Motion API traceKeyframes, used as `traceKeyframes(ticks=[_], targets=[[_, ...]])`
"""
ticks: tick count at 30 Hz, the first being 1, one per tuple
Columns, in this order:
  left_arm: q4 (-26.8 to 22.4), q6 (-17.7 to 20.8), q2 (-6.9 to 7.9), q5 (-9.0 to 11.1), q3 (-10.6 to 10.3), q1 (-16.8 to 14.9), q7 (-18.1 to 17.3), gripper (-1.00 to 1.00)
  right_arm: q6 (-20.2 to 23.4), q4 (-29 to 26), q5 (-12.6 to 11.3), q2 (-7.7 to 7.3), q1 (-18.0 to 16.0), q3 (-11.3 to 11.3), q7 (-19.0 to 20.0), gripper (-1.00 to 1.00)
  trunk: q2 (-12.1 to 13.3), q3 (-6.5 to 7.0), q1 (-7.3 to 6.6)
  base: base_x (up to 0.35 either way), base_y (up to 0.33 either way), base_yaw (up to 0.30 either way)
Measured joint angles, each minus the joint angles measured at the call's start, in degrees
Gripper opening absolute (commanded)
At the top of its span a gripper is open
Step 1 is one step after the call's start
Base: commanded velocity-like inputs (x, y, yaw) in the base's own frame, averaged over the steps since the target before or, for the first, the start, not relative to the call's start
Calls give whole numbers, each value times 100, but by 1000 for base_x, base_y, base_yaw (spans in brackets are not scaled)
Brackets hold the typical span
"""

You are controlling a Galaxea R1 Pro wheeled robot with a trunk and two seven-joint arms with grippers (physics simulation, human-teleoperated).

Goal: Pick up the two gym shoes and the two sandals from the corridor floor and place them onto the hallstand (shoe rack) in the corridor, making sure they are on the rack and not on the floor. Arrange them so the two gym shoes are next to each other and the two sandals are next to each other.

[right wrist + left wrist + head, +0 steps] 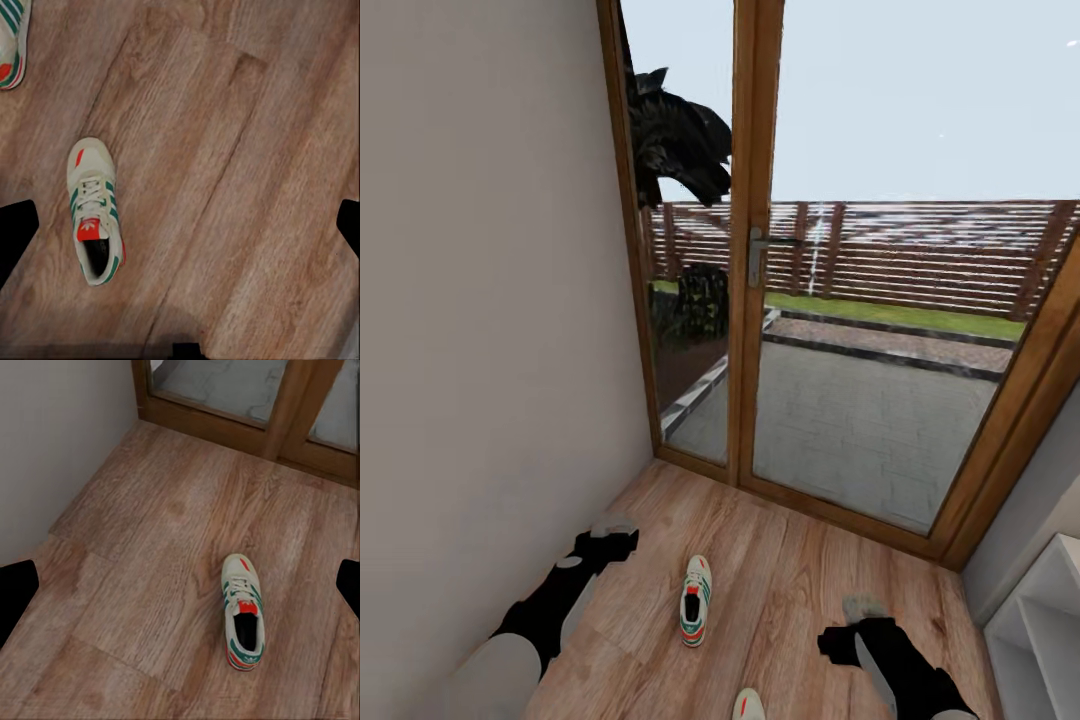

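Two cream gym shoes with green stripes lie on the wood corridor floor (pixel 780 560). One gym shoe (pixel 696 600) (pixel 242 611) is between my arms, toe toward the glass door. The other gym shoe (pixel 749 705) (pixel 94 217) pokes in at the head view's lower edge. The right wrist view also catches the first shoe (pixel 11 41) at its corner. My left gripper (pixel 612 530) (pixel 184 585) hovers open to the left of the first shoe. My right gripper (pixel 860 612) (pixel 184 225) hovers open to its right. Both hold nothing. The sandals are out of view.
A beige wall (pixel 480 350) runs close along the left. A wood-framed glass door (pixel 750 300) closes the corridor ahead. A white open-shelved unit (pixel 1045 620) shows at the right edge; I cannot tell if it is the hallstand.
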Motion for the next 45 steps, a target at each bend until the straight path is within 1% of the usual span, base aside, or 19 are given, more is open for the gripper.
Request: traceKeyframes(ticks=[4, 5, 6, 9, 12, 16, 17, 19, 20, 23, 26, 32, 37, 45], targets=[[-2, 2, -2, 10, 0, -160, -4, 100, 148, -19, -6, 4, -560, 0, -9, 100, 0, -1, 0, 0, 0, 0], [-13, 2, -3, 13, 0, -248, -5, 100, 197, -24, -8, 4, -882, 1, -11, 100, 0, 0, 0, 0, 0, 0], [-24, 2, -3, 15, 0, -304, -5, 100, 218, -27, -16, 4, -1128, 1, -12, 100, 0, 0, 0, 0, 0, 0], [-60, 6, -3, 17, 0, -423, -9, 100, 236, -28, -30, 1, -1329, 3, 3, 100, 0, -1, 0, 0, 0, 0], [-82, 4, -12, 16, -5, -499, -12, 100, 214, -62, -45, -3, -1422, 24, 46, 100, 0, -1, 0, 0, 0, 0], [-82, 1, -17, 14, -14, -522, -13, 100, 164, -125, -52, -1, -1445, 33, 58, 100, 0, -1, 0, 0, 0, 0], [-80, -6, -26, 15, -22, -531, -14, 100, -20, -136, -58, 0, -1450, 38, 62, 100, 0, -1, 0, 0, 0, 0], [-77, -10, -55, 15, -26, -533, -14, 100, -181, -132, -61, 3, -1450, 39, 64, 100, 0, -2, 0, 0, 0, 0], [-76, -19, -122, 15, -29, -535, -14, 100, -397, -129, -63, 6, -1451, 40, 65, 100, 0, -1, 0, 0, 0, 0], [-78, -23, -203, 15, -33, -536, -14, 100, -592, -124, -68, 7, -1451, 39, 70, 100, 0, -2, 0, 0, 0, 0], [-79, -19, -232, 15, -34, -537, -14, 100, -640, -120, -68, 7, -1448, 39, 69, 100, 0, -2, 0, 0, 0, 0], [-81, -13, -418, 17, -37, -538, -14, 100, -687, -116, -65, 8, -1434, 41, 60, 100, 0, -2, 2, -108, 91, 0], [-74, -13, -481, 17, -40, -538, -14, 100, -689, -115, -59, 8, -1426, 41, 51, 100, 0, -2, 3, -247, 207, 0], [-78, -21, -476, -2, -32, -538, -14, 100, -689, -115, -57, 7, -1425, 42, 55, 100, 0, -2, 3, -274, 190, 0]])
